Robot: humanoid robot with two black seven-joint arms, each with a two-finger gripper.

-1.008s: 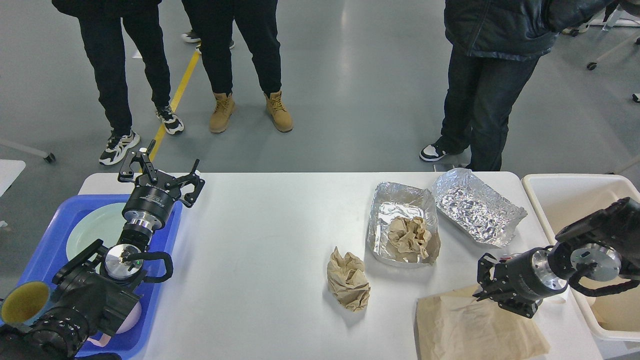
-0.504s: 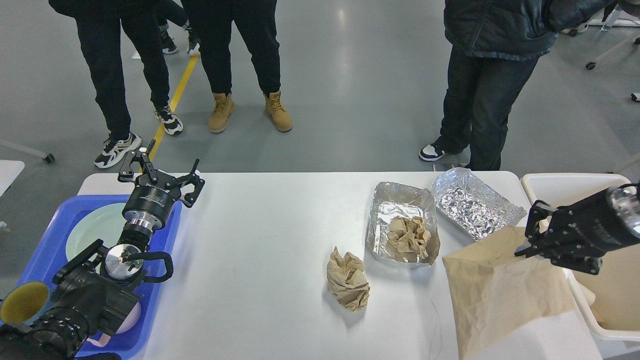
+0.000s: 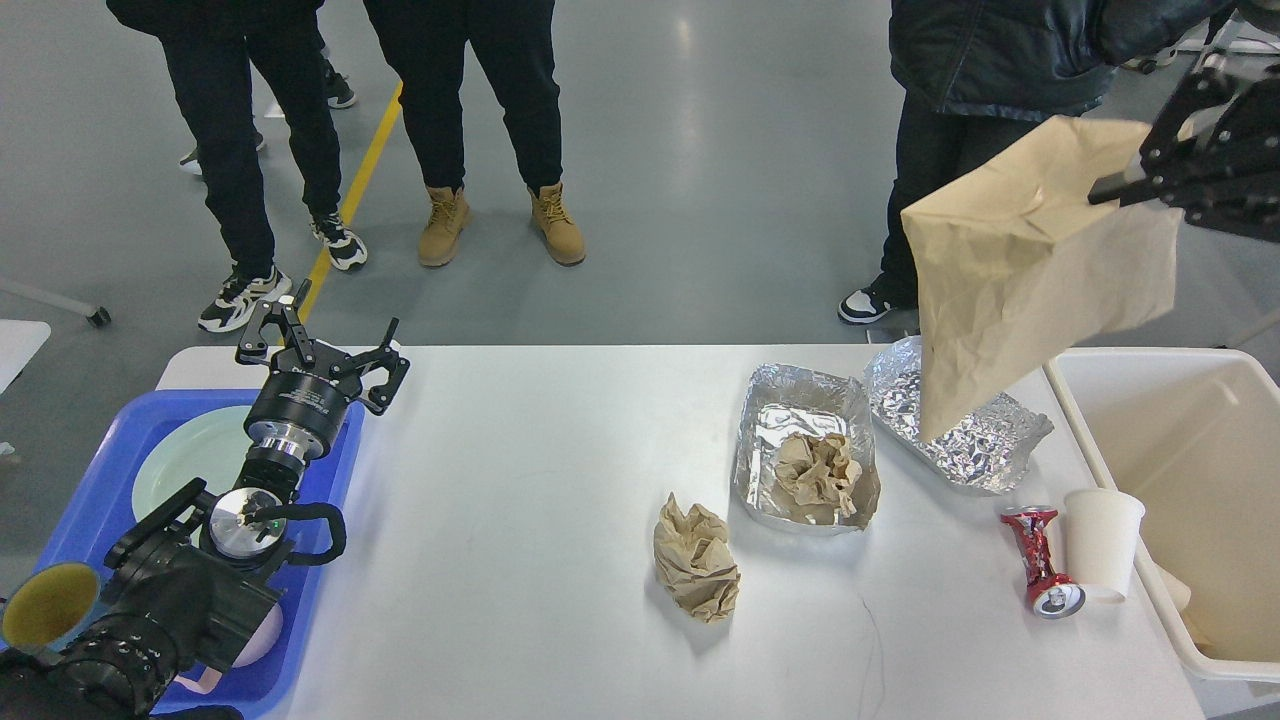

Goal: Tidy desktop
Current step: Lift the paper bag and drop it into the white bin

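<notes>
The white desktop (image 3: 540, 480) fills the lower view. My right gripper (image 3: 1130, 180) is high at the upper right, shut on a corner of a brown paper bag (image 3: 1030, 270) that hangs in the air above the table's far right end. My left gripper (image 3: 320, 350) is open and empty above the far left corner, over the blue tray (image 3: 100, 480). On the desktop lie a crumpled brown paper ball (image 3: 697, 560), a foil tray (image 3: 770, 430) with crumpled paper (image 3: 818, 472) in it, a second foil tray (image 3: 975, 435), a crushed red can (image 3: 1040, 560) and a white paper cup (image 3: 1102, 542).
The blue tray holds a pale green plate (image 3: 190, 460) and a yellow-lined cup (image 3: 45, 605). A cream bin (image 3: 1190, 440) stands off the table's right edge. Several people stand on the grey floor beyond the far edge.
My right gripper has lifted the brown paper bag from the front right of the table up and back to high in the air. This uncovered the red can and white cup. The left arm has not moved.
</notes>
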